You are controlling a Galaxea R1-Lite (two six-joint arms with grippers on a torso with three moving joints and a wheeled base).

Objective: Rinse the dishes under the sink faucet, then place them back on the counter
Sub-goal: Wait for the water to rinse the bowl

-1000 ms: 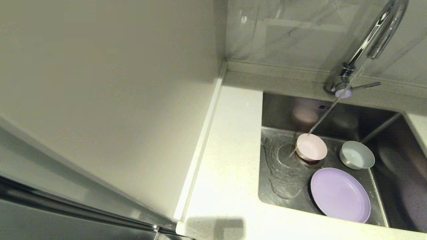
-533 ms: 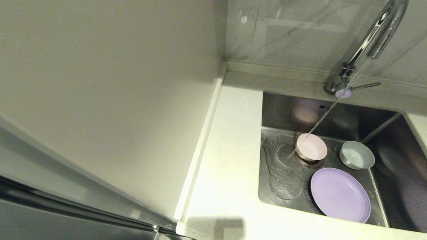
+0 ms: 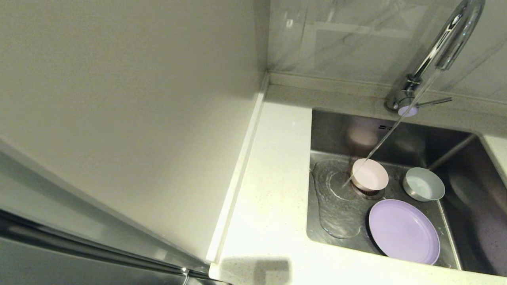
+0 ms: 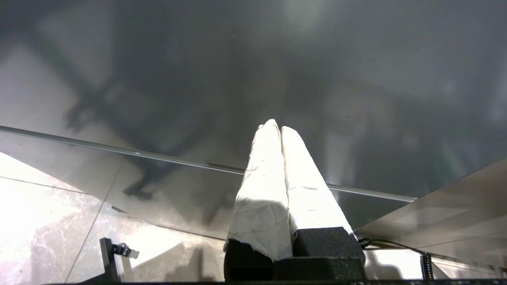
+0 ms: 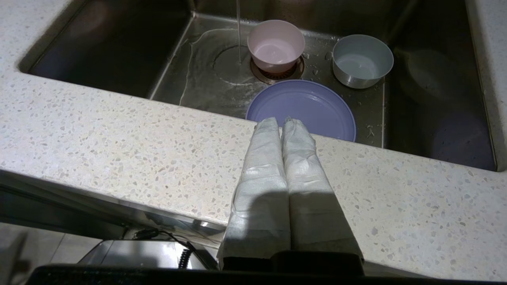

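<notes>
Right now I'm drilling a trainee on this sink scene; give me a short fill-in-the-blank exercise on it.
1. The stream from the faucet lands beside the ___ bowl.
2. The plate lies in the ___.
3. The right pincer, over the counter, is ___.
4. The pink bowl sits over the ___.

Missing: pink; sink; shut; drain

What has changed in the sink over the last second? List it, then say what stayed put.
Only the water moved: the puddle on the sink floor shifted its outline a little as the faucet kept running. The pink bowl, blue-grey bowl and lilac plate stayed put. No gripper appears in the head view; nothing was grasped or released.
</notes>
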